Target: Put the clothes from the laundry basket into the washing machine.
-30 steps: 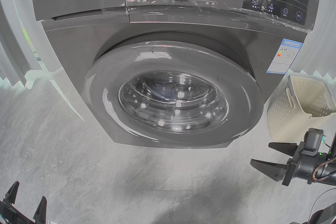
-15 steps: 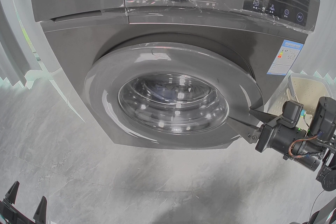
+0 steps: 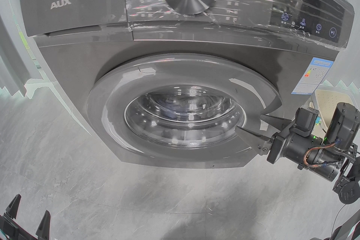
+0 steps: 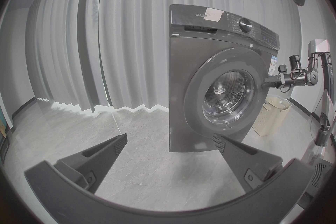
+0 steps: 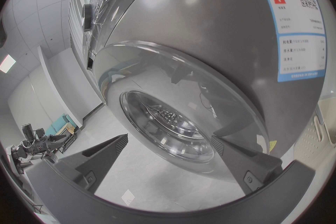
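Here, round glossy washing machine door (image 3: 183, 115)

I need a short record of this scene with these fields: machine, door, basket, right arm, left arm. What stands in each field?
machine: grey front-loading washing machine, standing on the grey stone floor
door: round grey door with glass window, shut
basket: cream perforated plastic laundry basket, on the floor to the machine's right
right arm: right gripper open, at the door's right edge; contact cannot be told
left arm: left gripper open, low, apart from the machine, holding nothing
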